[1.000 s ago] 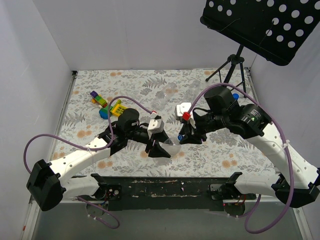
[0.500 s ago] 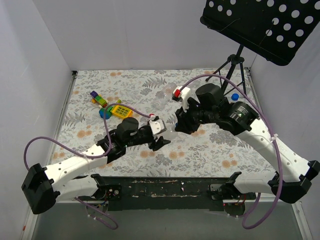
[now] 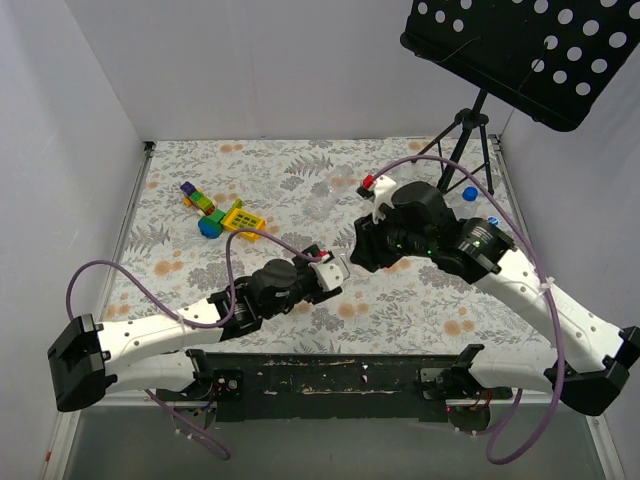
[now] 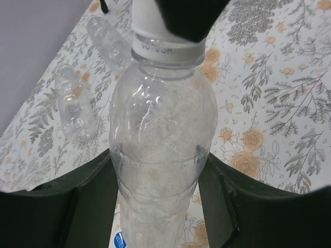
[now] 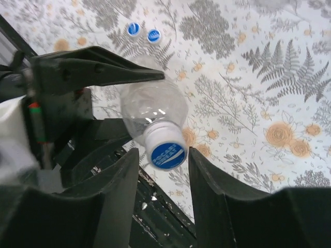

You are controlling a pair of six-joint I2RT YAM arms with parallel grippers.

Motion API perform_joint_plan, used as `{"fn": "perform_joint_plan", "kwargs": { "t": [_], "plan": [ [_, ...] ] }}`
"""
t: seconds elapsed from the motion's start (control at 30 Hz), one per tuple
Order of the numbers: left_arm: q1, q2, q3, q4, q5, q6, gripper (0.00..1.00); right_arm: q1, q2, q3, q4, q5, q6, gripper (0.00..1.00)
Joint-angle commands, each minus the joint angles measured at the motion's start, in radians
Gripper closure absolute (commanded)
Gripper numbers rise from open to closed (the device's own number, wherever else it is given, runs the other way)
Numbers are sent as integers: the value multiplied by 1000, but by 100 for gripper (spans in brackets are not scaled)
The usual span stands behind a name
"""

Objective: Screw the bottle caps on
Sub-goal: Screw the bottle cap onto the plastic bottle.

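My left tool [image 4: 160, 206] is clamped round the bottle [image 4: 161, 129] low on its body, holding it off the tabletop [image 5: 269, 77] with the neck aimed straight at my right tool [image 5: 163, 157]. The cap [image 5: 165, 151] sits on that neck, between the right tool's fingers, and the bottle's long axis lines up with that wrist's twist. The fingers look just off the cap's sides. Whether they grip it, I cannot tell.

Table cover [image 3: 260, 165] pale, printed all over with grey fern leaves and orange blossoms; bottle [image 4: 160, 139] clear, colourless; its cap [image 5: 165, 151] white-sided, blue top with white lettering; two loose caps [image 5: 133, 29] blue with white marks; toy blocks [image 3: 222, 215] yellow, green, blue, purple; arms [image 3: 160, 335] white and black; cables [image 3: 96, 264] purple; stand [image 3: 520, 50] black, dotted with holes.
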Motion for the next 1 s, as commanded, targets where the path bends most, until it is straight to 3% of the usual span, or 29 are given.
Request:
{"fn": "perform_joint_plan", "kwargs": {
  "t": [0.0,0.2,0.4,0.67,0.97],
  "plan": [
    [108,-24,88,-104,365,-105,100,-2,-92,99,59,-68,-140,44],
    [238,-7,147,-169,847,-185,99,-2,-192,90,-25,-254,-415,35],
    [292,39,176,-166,1148,-237,98,-2,-236,64,-76,-389,-590,31],
    [314,65,171,-97,1255,-299,98,-2,-184,70,-133,-523,-699,34],
    [320,65,170,-85,1282,-309,98,-2,-140,85,-147,-524,-731,43]
  ]
}}
